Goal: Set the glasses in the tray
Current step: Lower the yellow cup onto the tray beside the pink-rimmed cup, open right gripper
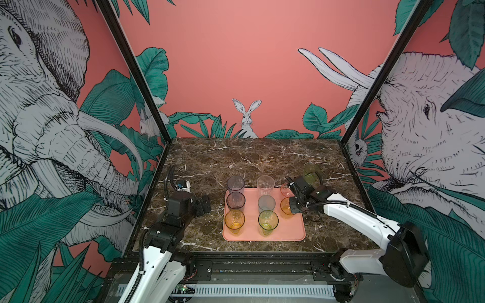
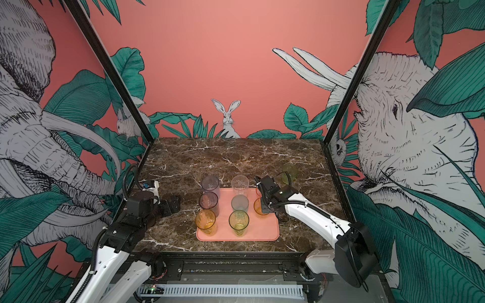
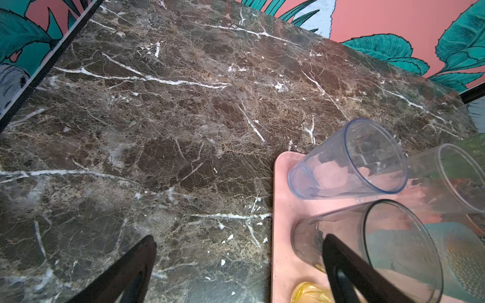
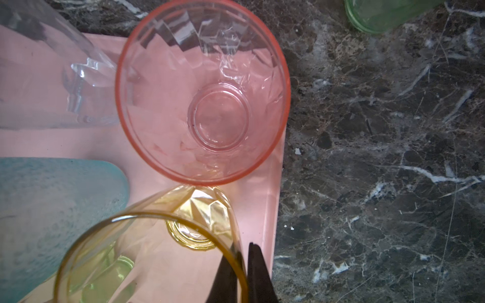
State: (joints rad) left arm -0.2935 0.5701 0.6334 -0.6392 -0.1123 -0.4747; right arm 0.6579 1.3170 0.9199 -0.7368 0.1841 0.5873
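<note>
**A:** While the left gripper (image 3: 237,241) hangs over the marble counter (image 1: 210,157), how do its jaws stand?

**B:** Spread wide and holding nothing. It is just beside the left edge of the salmon-pink tray (image 1: 262,237), which lies mid-counter toward the near edge.

**A:** And along the tray's left edge?

**B:** Three upright tumblers in a line. A tall bluish tumbler (image 1: 235,183) is at the far left corner, a smoky grey tumbler (image 1: 235,200) comes next, and the left amber tumbler (image 1: 234,221) is toward the near left corner.

**A:** Down the middle?

**B:** A tall clear tumbler (image 1: 265,183) at the far edge, a teal-grey tumbler (image 1: 266,203) at the centre, and a yellow-green tumbler (image 1: 268,222) closest to the near edge.

**A:** The right edge?

**B:** A pink tumbler (image 4: 202,91) stands in the far right corner, and the right amber tumbler (image 4: 199,207) is just beside it on the near side. I cannot tell whether the two touch.

**A:** Is the right gripper (image 4: 242,249) on anything?

**B:** Yes. Its jaws are pinched on that amber tumbler's rim, one finger inside the wall and one outside, on the side facing the tray's right edge.

**A:** Anything off the tray?

**B:** One green tumbler (image 1: 311,170), upright on the counter beyond the tray's far right corner. The right arm (image 1: 354,212) partly hides it in both top views.
</note>
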